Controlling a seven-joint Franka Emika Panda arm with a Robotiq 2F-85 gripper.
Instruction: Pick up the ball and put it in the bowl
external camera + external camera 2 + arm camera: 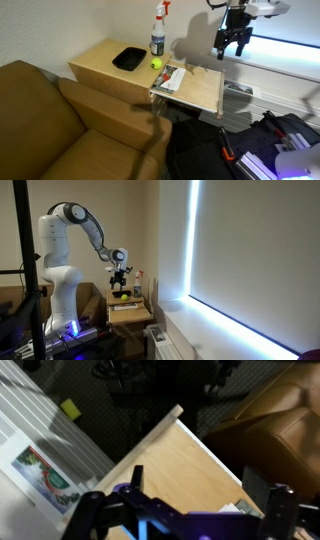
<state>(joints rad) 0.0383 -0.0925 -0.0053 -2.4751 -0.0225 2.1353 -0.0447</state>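
Observation:
The small yellow-green ball (156,63) lies on the light wooden table (100,58), between the black bowl (128,58) and a magazine. It also shows in an exterior view (123,297). My gripper (233,47) hangs high in the air to the right of the table, well above and away from the ball; it also shows above the table in an exterior view (120,280). Its fingers (205,488) are spread open with nothing between them. The wrist view shows table wood and the table's edge; ball and bowl are out of that view.
A spray bottle (158,32) with a white and red top stands behind the ball. A magazine (171,78) lies on the table's near side. A brown sofa (50,120) sits by the table. Dark bags (250,145) lie on the floor. A window blind (250,250) is nearby.

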